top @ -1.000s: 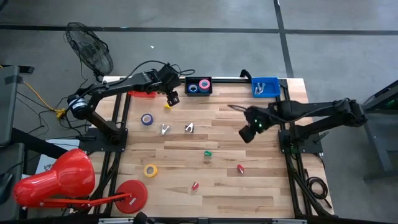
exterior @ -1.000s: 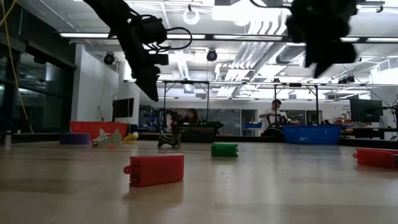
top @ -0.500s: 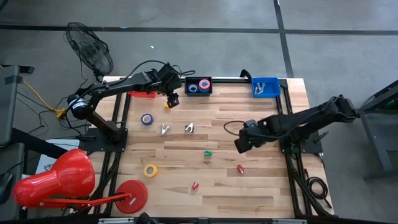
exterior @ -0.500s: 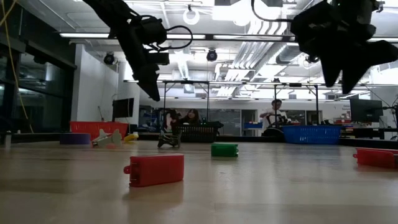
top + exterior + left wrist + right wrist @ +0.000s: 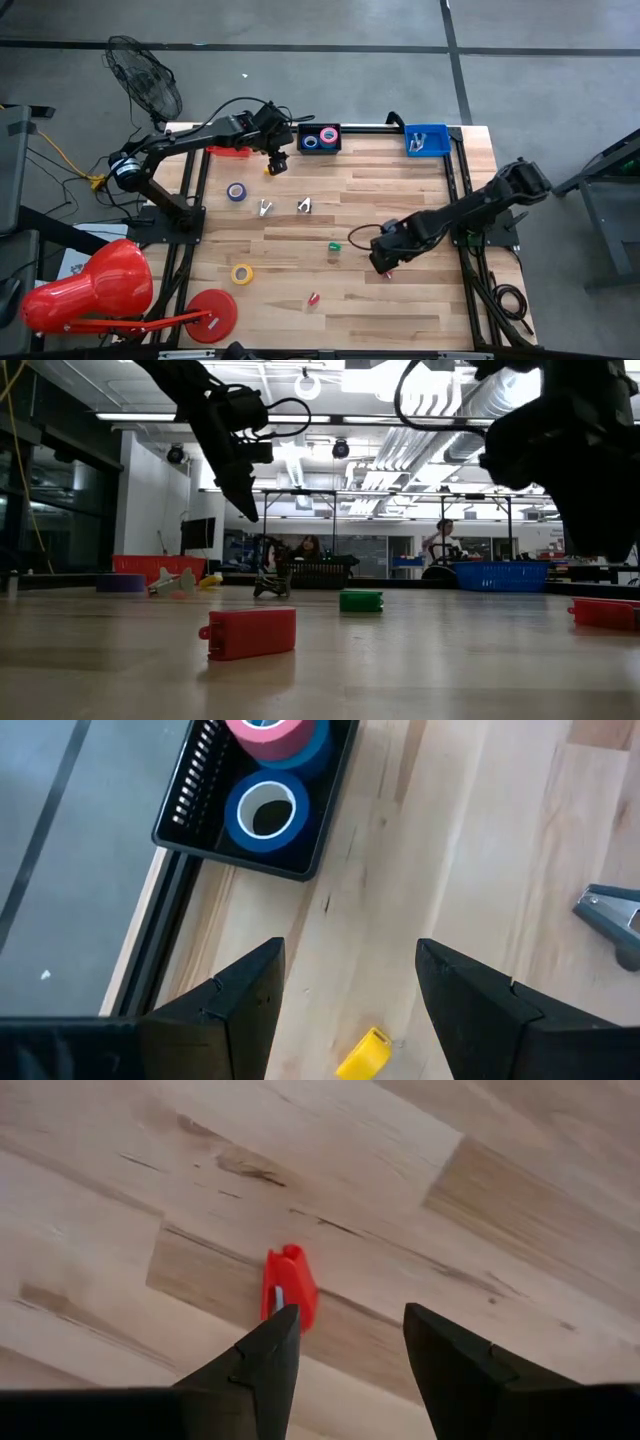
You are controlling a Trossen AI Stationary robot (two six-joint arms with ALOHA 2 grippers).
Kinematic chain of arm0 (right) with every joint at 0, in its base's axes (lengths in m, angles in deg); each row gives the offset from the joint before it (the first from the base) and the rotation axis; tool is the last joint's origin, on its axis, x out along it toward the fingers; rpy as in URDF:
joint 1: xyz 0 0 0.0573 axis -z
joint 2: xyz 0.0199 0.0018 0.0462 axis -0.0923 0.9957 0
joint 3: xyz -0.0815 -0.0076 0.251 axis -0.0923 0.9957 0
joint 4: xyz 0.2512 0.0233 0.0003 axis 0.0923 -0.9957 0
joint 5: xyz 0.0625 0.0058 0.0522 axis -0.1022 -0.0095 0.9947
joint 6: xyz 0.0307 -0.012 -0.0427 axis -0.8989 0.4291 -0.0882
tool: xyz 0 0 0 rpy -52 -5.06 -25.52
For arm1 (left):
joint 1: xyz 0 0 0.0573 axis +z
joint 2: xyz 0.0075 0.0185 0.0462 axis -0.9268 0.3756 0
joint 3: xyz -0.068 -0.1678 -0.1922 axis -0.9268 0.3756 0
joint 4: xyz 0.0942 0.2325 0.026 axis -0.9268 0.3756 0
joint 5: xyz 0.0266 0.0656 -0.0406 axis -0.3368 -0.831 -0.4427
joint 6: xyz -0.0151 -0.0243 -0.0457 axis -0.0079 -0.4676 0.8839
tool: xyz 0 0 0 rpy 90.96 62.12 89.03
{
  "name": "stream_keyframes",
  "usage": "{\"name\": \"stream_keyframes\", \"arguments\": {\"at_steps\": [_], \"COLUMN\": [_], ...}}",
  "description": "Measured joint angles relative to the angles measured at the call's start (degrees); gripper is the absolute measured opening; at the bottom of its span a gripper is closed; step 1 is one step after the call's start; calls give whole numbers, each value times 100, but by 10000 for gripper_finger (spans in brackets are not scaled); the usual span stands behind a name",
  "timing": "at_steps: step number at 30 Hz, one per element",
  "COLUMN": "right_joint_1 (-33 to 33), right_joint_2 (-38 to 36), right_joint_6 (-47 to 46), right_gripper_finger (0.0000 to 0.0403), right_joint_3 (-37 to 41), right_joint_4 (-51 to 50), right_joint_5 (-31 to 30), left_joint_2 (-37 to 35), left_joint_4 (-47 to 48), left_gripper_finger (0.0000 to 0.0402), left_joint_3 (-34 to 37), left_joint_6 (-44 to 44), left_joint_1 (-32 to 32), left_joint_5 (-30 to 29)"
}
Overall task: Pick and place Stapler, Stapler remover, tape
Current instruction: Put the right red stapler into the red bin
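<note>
Right fingers: parted and empty on the right gripper (image 5: 340,1365), low over a red stapler (image 5: 289,1287) that lies on the table (image 5: 400,310).
Left fingers: parted, holding nothing — the left gripper (image 5: 345,995) hangs above a yellow stapler (image 5: 362,1055), beside the black bin (image 5: 300,870).
Tape: blue (image 5: 266,810) and pink (image 5: 268,735) rolls sit in that bin; a blue roll (image 5: 236,191) and a yellow roll (image 5: 242,273) lie loose on the wood.
Surface: pale planks — a green stapler (image 5: 361,600) and another red stapler (image 5: 249,633) rest apart.
Room: ceiling lights, a blue basket (image 5: 503,575), people seated far behind.
</note>
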Motion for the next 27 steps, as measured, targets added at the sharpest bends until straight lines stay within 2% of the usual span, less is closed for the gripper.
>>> {"name": "stream_keyframes", "arguments": {"at_steps": [10, 16, 27], "right_joint_1": [-192, -232, -238], "right_joint_2": [492, 538, 590], "right_joint_6": [158, 477, 564], "right_gripper_finger": [174, 175, 175], "right_joint_3": [0, 0, 0], "right_joint_4": [402, 860, 875], "right_joint_5": [61, -158, -386], "left_joint_2": [0, 0, 0], "left_joint_4": [2, 53, 181], "left_gripper_finger": [221, 221, 221], "left_joint_3": [0, 0, 0], "left_joint_6": [-102, -102, -143], "left_joint_1": [0, 0, 0], "left_joint_5": [90, 90, 86]}}
